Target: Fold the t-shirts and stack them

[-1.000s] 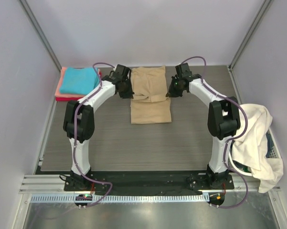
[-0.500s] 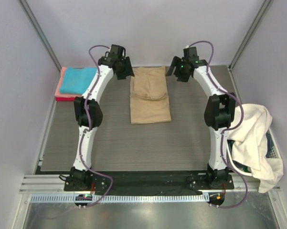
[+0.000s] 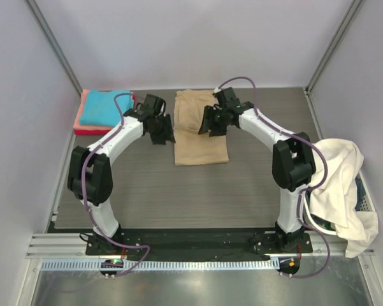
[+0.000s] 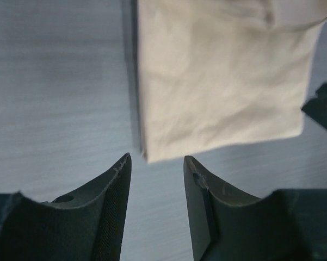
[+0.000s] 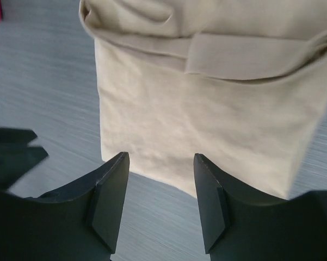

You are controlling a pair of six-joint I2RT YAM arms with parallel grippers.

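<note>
The tan t-shirt (image 3: pixel 201 131) lies folded into a long rectangle at the table's back middle. A turquoise t-shirt (image 3: pixel 103 106) tops a salmon-pink and red stack (image 3: pixel 83 129) at the back left. A cream-white t-shirt (image 3: pixel 339 182) hangs over the basket on the right. My left gripper (image 3: pixel 166 134) hovers open beside the tan shirt's left edge; in the left wrist view its fingertips (image 4: pixel 155 160) frame bare table just short of a corner of the shirt (image 4: pixel 223 81). My right gripper (image 3: pixel 205 127) is open above the shirt, empty (image 5: pixel 160 157), with tan cloth (image 5: pixel 207 109) beyond.
A white plastic basket (image 3: pixel 365 199) stands at the right edge under the cream cloth. Grey walls close in the back and both sides. The right gripper's dark body (image 4: pixel 322 107) shows at the left wrist view's right edge.
Both grippers let go of the tan shirt and opened. The arms rose toward the back wall, then swung down and inward to the shirt; the fold stays in place.
</note>
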